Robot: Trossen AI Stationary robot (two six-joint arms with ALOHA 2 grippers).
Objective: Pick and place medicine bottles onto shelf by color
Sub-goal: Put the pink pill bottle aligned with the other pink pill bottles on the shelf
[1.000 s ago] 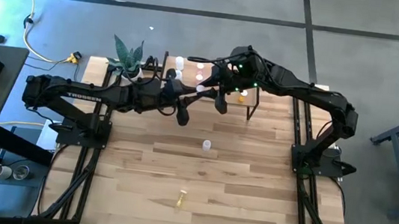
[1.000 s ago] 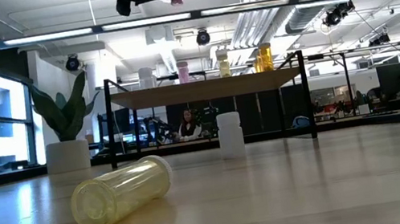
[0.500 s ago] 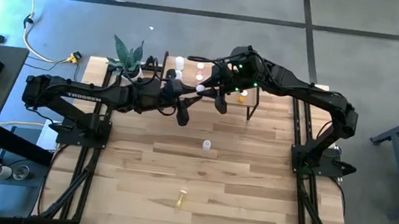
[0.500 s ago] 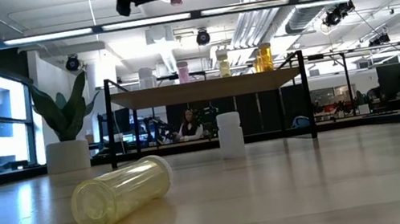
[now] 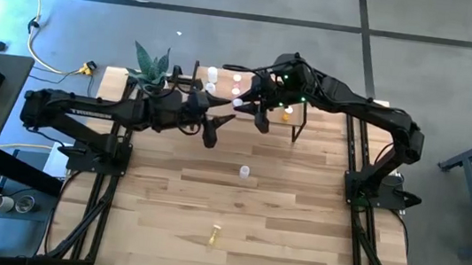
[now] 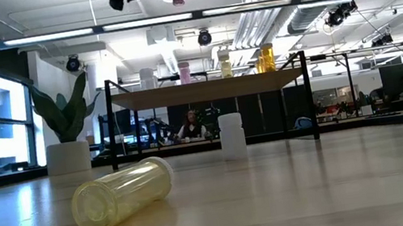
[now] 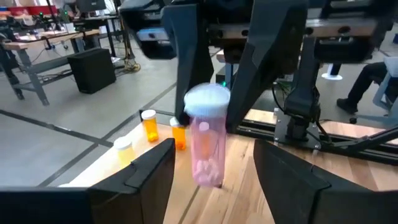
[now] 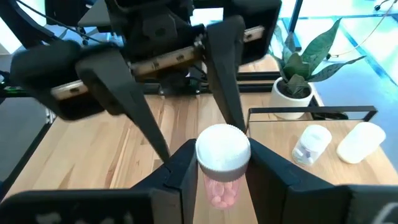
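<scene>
The right gripper (image 5: pixel 241 105) is clenched on a small pink medicine bottle with a white cap (image 8: pixel 222 163), its two dark fingers (image 8: pixel 186 169) pressing the sides just below the cap. It holds the bottle upright and high above the table, at the near edge of the light-wood shelf on thin black legs (image 6: pixel 206 89), probably so the bottle can be carried in over the board and set down standing.

The left gripper (image 5: pixel 209 129) hangs just beside it with its fingers (image 7: pixel 149 168) spread and nothing between them. In the left wrist view the pink bottle shows beyond those fingers, clear of them, so this looks like a handover just completed.

On the shelf a white, a pink, a pale yellow and an orange bottle stand in a row in the low view, and the held bottle hangs almost over the pink bottle on the shelf (image 6: pixel 185 71), which fits sorting by colour. A white bottle standing on the tabletop (image 5: pixel 245 172) and a pale yellow bottle lying on its side (image 5: pixel 216 233) are left to sort. A potted plant (image 5: pixel 150 69) stands off the shelf's end.

Against a second ago, the left arm has barely moved and its gripper has opened wider; the right gripper has barely shifted.
</scene>
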